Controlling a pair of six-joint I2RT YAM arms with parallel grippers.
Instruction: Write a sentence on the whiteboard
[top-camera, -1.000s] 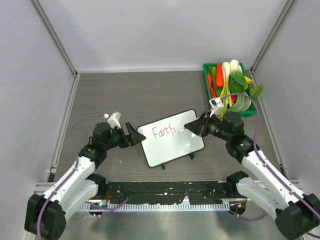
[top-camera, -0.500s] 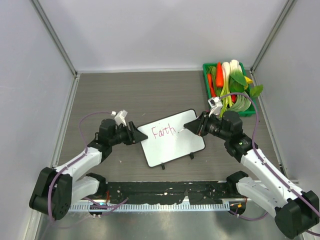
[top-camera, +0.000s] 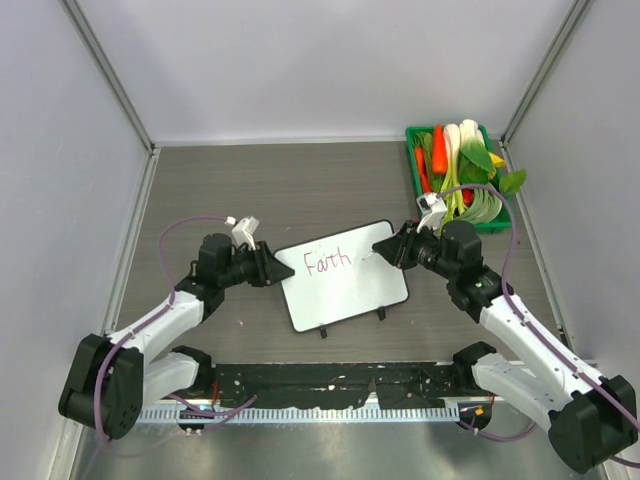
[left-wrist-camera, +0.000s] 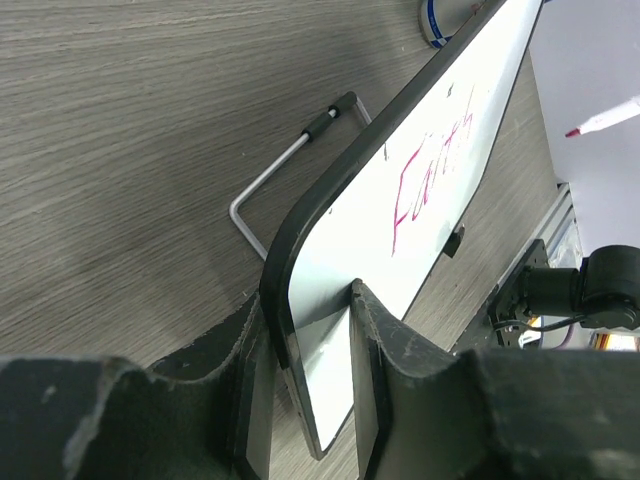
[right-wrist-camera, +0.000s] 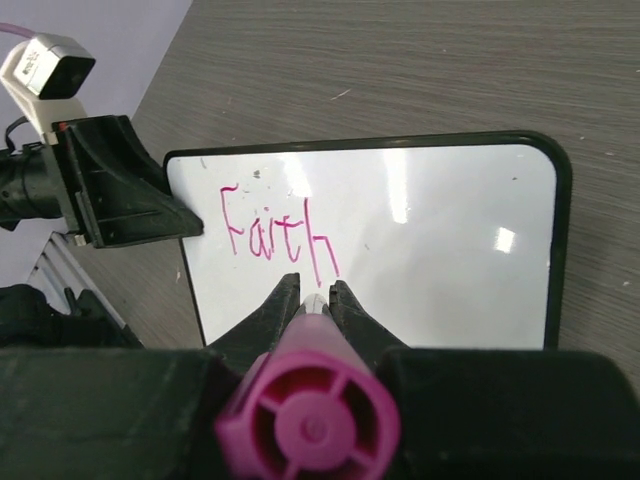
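The whiteboard (top-camera: 350, 285) lies slanted at the table's middle, with "Faith" (top-camera: 328, 263) in pink, the sentence's only word in view, also readable in the right wrist view (right-wrist-camera: 275, 235). My left gripper (top-camera: 272, 270) is at the board's left edge. In the left wrist view its jaws (left-wrist-camera: 305, 300) pinch that dark rim (left-wrist-camera: 285, 270), one finger on the white face, one behind. My right gripper (top-camera: 393, 250) is shut on a pink marker (right-wrist-camera: 310, 400). The marker tip (left-wrist-camera: 575, 131) hangs just right of the "h", a little off the whiteboard (right-wrist-camera: 440, 250).
A green basket (top-camera: 412, 168) of carrots, leeks and greens sits at the back right. A bent wire stand (left-wrist-camera: 280, 170) sticks out from under the board on the wood table. Two small black feet (top-camera: 382, 313) poke out at its near edge. Grey walls close in on both sides.
My left gripper slid right to the board's left edge and closed its jaws onto it. My right gripper, with the marker, drew back slightly to the right.
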